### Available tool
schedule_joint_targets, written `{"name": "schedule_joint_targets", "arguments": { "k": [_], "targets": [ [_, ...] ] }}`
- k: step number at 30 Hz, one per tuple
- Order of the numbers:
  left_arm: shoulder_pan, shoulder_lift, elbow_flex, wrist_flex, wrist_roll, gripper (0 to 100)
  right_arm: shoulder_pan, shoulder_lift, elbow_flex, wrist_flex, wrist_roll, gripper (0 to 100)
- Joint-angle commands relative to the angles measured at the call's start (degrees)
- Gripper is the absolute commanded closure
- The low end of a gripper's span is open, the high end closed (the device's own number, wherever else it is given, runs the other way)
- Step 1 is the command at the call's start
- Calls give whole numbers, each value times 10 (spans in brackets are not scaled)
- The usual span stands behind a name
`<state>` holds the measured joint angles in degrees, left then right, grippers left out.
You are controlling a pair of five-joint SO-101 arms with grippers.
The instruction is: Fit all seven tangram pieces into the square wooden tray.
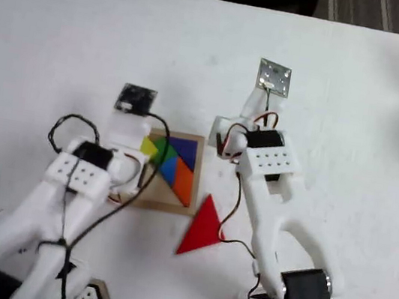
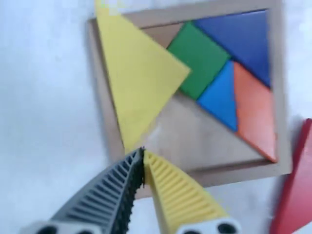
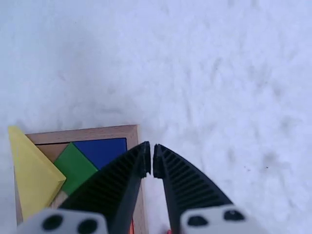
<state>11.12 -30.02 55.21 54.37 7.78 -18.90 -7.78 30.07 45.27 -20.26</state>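
the yellow triangular piece (image 2: 136, 78) sits askew over the square wooden tray's (image 2: 234, 173) upper-left rim in the high view. the left gripper (image 2: 142, 163), closed beside its tip, could nudge it out. the right gripper (image 3: 151, 161) is closed too. the red triangle (image 1: 202, 228) lies outside, lower centre.

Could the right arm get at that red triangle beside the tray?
Probably yes: the red triangle lies uncovered beside that arm, though its shut gripper sits past it, at a corner of the tray.
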Motion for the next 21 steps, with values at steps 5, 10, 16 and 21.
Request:
{"name": "schedule_joint_targets", "arguments": {
  "k": [5, 10, 16, 21],
  "targets": [
    [29, -60, -16, -71, 8, 978, 1, -5, -3, -10, 7, 981],
    [28, 23, -40, -182, 58, 978, 1, -5, -3, -10, 7, 981],
    [15, 190, -100, -231, 71, 978, 1, -5, -3, -10, 7, 981],
    [6, 210, -104, -170, 48, 978, 1, -5, -3, -10, 7, 981]
  ]
}}
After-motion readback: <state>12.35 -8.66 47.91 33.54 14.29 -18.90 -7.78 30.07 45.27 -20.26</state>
